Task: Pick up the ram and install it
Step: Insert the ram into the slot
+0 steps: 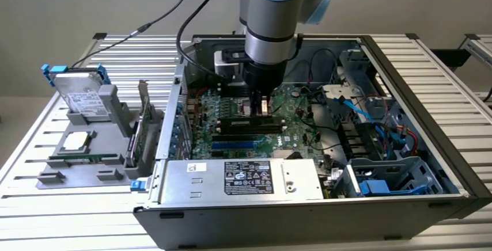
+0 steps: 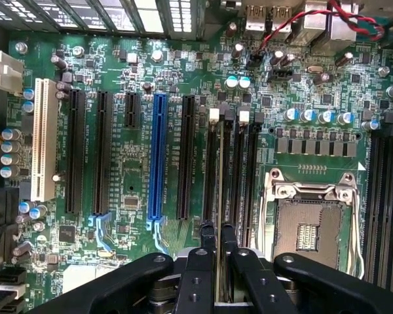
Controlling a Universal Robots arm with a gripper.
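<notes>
A slatted silver metal surface point(image 1: 61, 216) carries a large open grey computer case point(image 1: 307, 219), lying on its side with its inside facing up. The grey and pale-blue robot arm point(image 1: 273, 26) comes straight down into the case from above. Across the floor of the case lies a wide green motherboard point(image 2: 134, 167). A silver box-shaped power supply with a black label point(image 1: 246, 179) sits along the case's near edge.

On the surface, toward the exterior view's left of the case, stands a grey plastic fixture point(image 1: 80, 164) with a silver hard drive point(image 1: 80, 98) propped upright in it.

The black two-fingered hand point(image 2: 217, 239) hangs low over the middle of the motherboard. Its fingers point(image 2: 206, 239) stand narrow, pinched on the ram point(image 2: 221, 196), a long, thin stick that the wrist view meets edge-on.

The ram runs lengthwise along the bank of long black plastic memory slots point(image 2: 249, 176). It is lined up with the gap between the first two and close above them. Whether its lower edge already sits in a slot cannot be told.

A square silver metal processor socket point(image 2: 308, 222) lies just beside those slots. On their other side stand a long blue expansion slot point(image 2: 158, 157) and, farther off, a long white expansion slot point(image 2: 44, 140)
</notes>
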